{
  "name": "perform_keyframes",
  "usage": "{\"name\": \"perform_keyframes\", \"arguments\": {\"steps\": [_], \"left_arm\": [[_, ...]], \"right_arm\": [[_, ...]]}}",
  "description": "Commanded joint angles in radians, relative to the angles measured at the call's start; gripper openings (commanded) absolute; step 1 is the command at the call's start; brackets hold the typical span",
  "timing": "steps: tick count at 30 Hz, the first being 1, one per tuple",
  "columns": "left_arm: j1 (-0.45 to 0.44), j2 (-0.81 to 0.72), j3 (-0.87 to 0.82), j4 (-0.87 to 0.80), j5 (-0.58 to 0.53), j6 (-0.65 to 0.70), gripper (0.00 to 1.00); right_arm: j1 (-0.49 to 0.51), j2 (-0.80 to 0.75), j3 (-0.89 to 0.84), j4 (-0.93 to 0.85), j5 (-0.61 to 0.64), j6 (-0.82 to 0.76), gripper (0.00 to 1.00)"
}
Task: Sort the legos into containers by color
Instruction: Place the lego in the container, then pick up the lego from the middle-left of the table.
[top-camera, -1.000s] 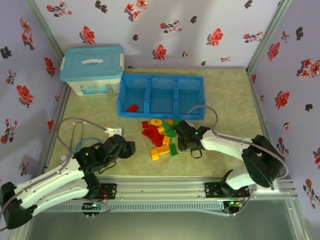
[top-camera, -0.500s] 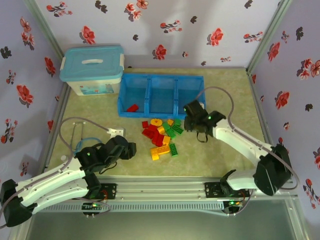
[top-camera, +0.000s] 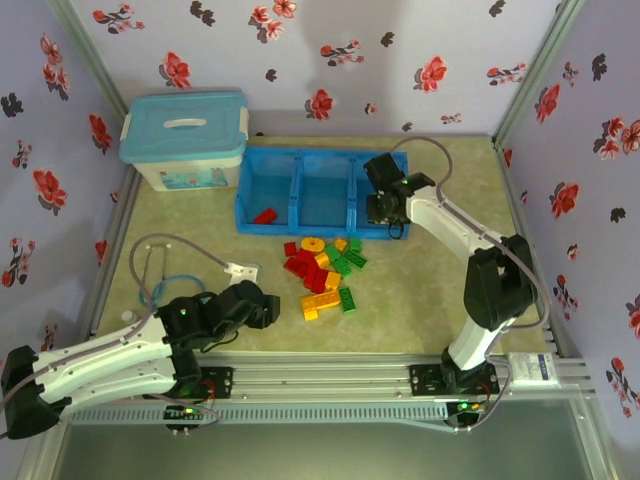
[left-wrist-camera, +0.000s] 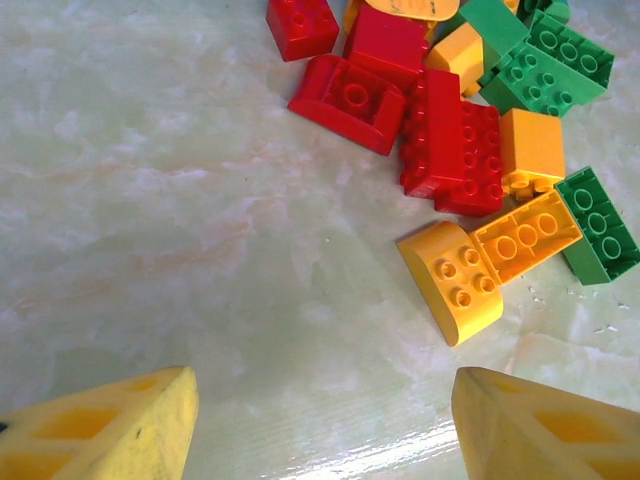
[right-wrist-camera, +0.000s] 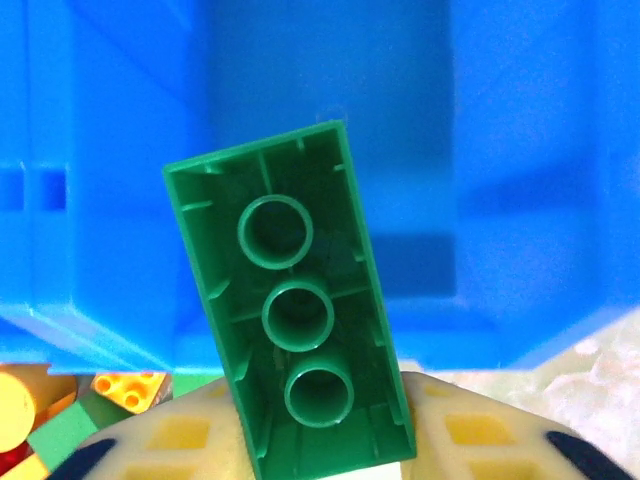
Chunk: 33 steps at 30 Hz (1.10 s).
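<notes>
table (top-camera: 450, 300) pale marbled green | walls (top-camera: 400, 40) lilac, red flowers | left gripper (left-wrist-camera: 320, 425) fingers apart | right gripper (right-wrist-camera: 325, 440) flanks green brick (right-wrist-camera: 295, 320), clamp unclear

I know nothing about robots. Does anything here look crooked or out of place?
One thing: the green brick sits tilted between the fingers of the right gripper, hollow underside facing the wrist camera, over the blue tray. The other legos lie in a loose pile on the table.

Your legos (top-camera: 322, 270) lie heaped mid-frame below the blue tray (top-camera: 322, 152), one red brick (top-camera: 265, 215) in its left compartment, a green brick (right-wrist-camera: 300, 320) above its right.
</notes>
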Motion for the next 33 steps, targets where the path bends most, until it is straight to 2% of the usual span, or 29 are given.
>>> {"name": "perform_keyframes", "arguments": {"steps": [1,2,3,4,13,21,27,33], "left_arm": [[-0.019,0.016,0.012,0.007,-0.033,-0.016,0.68],[-0.022,0.021,0.013,0.011,-0.033,-0.017,0.68],[-0.025,0.024,0.011,0.018,-0.032,-0.02,0.68],[-0.026,0.027,0.006,0.026,-0.031,-0.022,0.69],[-0.029,0.06,-0.015,0.121,0.021,0.014,0.69],[-0.03,0.318,0.071,0.169,0.139,0.039,0.7],[-0.04,0.454,0.12,0.239,0.176,-0.011,0.7],[-0.041,0.569,0.182,0.251,0.191,-0.038,0.7]], "right_arm": [[-0.008,0.035,0.084,-0.082,0.03,-0.035,0.66],[-0.005,0.037,0.092,-0.093,0.037,-0.033,0.75],[0.003,0.024,0.089,-0.096,0.059,-0.025,0.89],[0.015,0.002,0.071,-0.086,0.084,-0.022,0.9],[0.116,-0.221,-0.12,-0.019,0.12,0.031,0.89],[0.205,-0.377,-0.315,0.052,0.087,0.115,0.87],[0.212,-0.457,-0.474,0.142,0.054,0.176,0.86],[0.212,-0.504,-0.56,0.18,0.049,0.211,0.85]]}}
